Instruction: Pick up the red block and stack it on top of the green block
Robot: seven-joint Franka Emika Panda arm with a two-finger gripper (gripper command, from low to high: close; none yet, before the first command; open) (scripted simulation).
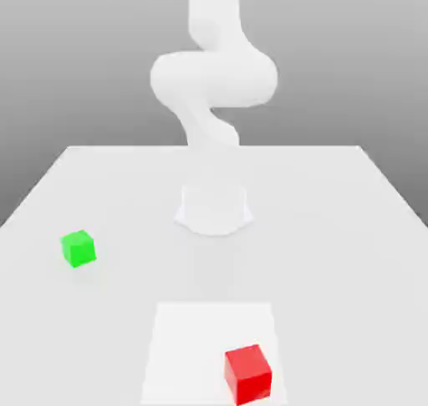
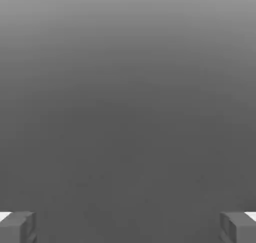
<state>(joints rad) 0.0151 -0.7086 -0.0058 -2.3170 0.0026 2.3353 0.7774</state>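
The red block [image 1: 248,373] rests on the white table near its front edge, toward the exterior view's right, on a slightly brighter square patch. The green block [image 1: 78,248] sits on the table at the exterior view's left, farther back and well apart from the red one. In the hand view my gripper [image 2: 128,227] is open: its two grey fingertips [image 2: 17,227] stand far apart with nothing between them, and plain grey background lies beyond. Neither block is near the fingers.
The white arm [image 1: 213,83] rises from its round base [image 1: 214,208] at the middle of the table [image 1: 334,229] and bends upward out of the picture. A brighter square patch [image 1: 192,337] marks the front centre.
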